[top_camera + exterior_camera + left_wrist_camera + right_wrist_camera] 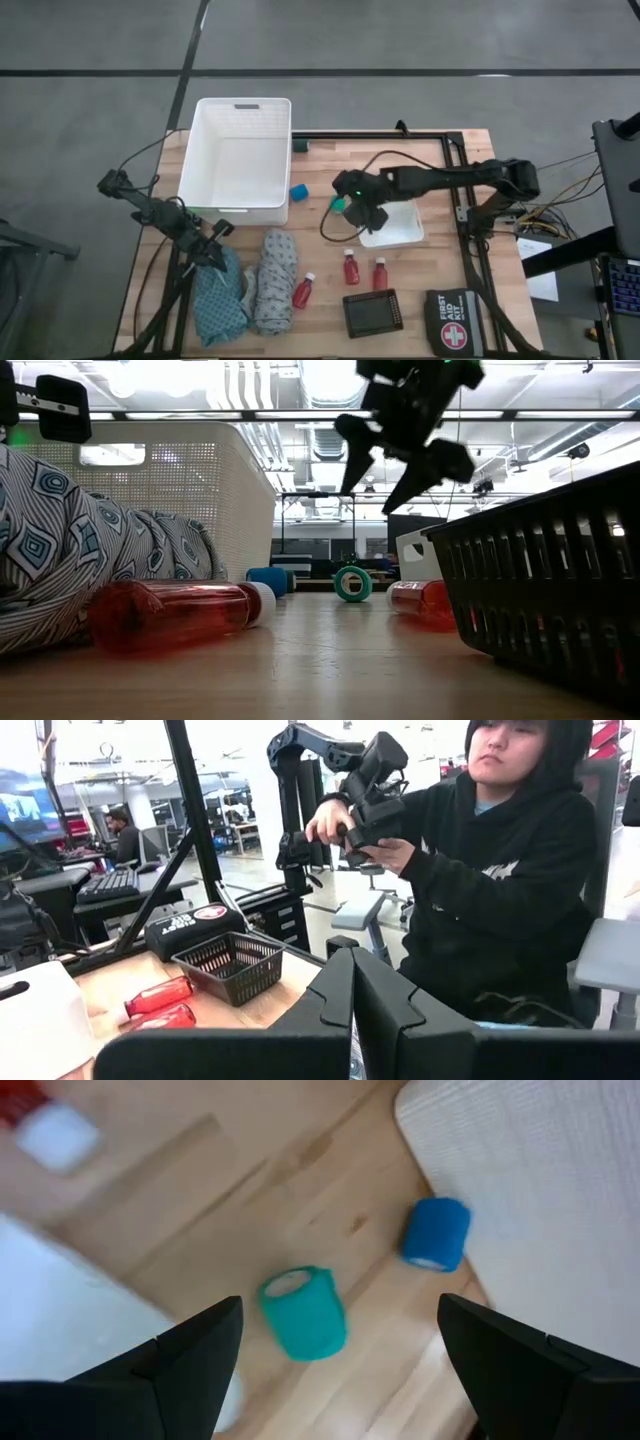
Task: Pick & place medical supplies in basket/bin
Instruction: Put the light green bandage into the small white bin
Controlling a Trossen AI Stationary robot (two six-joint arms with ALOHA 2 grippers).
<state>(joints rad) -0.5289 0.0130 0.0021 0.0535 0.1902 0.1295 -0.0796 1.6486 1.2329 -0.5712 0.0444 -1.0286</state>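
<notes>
red bottle point(45, 1125) blurred, cut off at edge (right wrist view)

So it's a wooden table point(320, 330) with a black frame along the far and right sides. Sitting on it: the big white basket point(238, 158) at the far left, a blue roll point(298, 190) just beside its near right corner, and a green roll point(340, 204) near that. A shallow white tray point(400, 232) sits mid-table. Toward the front are a teal cloth point(218, 300) and a grey patterned cloth point(274, 282) side by side, three red bottles point(351, 267), a small black basket point(372, 313) and a first aid pouch point(453, 322).
</notes>
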